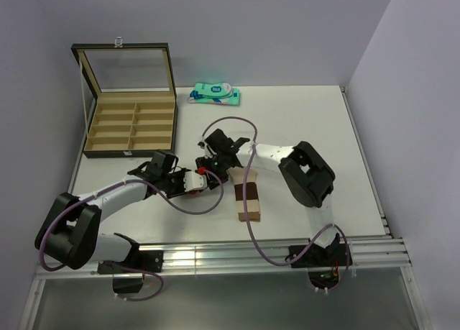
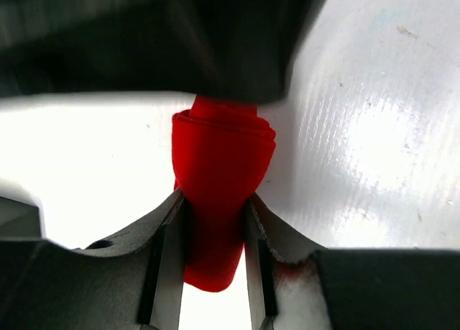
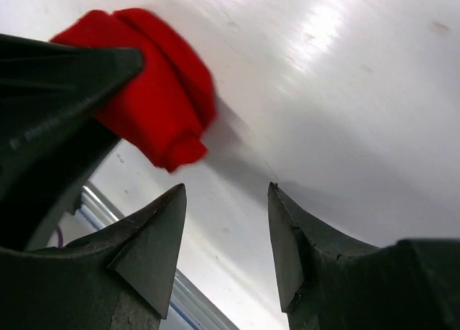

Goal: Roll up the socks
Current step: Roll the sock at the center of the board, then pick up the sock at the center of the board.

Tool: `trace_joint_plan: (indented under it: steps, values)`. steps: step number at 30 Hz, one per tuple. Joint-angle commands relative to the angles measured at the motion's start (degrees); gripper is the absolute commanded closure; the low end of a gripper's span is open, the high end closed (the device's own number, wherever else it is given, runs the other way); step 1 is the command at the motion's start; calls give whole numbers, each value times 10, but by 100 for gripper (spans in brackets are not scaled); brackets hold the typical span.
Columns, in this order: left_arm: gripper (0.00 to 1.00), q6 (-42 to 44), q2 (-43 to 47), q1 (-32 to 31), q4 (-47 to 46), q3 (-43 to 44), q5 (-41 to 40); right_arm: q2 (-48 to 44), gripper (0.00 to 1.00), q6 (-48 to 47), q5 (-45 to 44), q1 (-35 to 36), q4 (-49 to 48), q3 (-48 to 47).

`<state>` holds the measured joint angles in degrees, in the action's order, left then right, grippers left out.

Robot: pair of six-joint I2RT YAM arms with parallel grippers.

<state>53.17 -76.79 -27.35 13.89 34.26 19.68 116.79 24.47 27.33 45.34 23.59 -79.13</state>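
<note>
The red sock [image 2: 219, 168] is rolled into a tight bundle and my left gripper [image 2: 214, 215] is shut on it, its jaws pinching the roll's lower part. From above only a bit of the red sock [image 1: 202, 170] shows between the two grippers near the table's middle. My right gripper [image 3: 226, 193] is open and empty, with the red roll [image 3: 154, 100] just beyond its left fingertip, not touching. The beige sock [image 1: 248, 202] with brown bands lies flat on the table, just right of my grippers.
An open black box [image 1: 131, 125] with wooden compartments stands at the back left. A teal-and-white packet [image 1: 214, 94] lies at the back middle. A metal rail [image 1: 273, 249] runs along the table's near edge.
</note>
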Motion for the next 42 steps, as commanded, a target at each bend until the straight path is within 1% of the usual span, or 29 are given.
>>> trace_joint_plan:
  steps: [1,8,11,13,23,27,33,37,42]
  values:
    - [100,-34,-6,21,56,29,35,-70,43,34,-76,-11,-23,30]
    - [100,-55,2,53,60,53,42,-161,43,73,-110,-50,-75,99]
    - [100,-73,5,64,66,70,47,-174,43,72,-119,-54,-74,103]
    - [100,-77,2,83,82,94,60,-184,43,73,-125,-54,-78,108]
    - [100,-104,-13,145,100,166,65,-206,43,66,-134,-54,-79,108]
    - [100,-111,-13,179,98,204,55,-214,43,57,-147,-53,-68,101]
    - [100,-141,-41,241,69,288,13,-235,43,50,-183,-53,-50,97]
    - [100,-161,-66,287,29,338,-41,-241,43,44,-200,-54,-41,93]
    - [100,-152,-95,333,-7,370,-59,-244,43,37,-214,-54,-28,82]
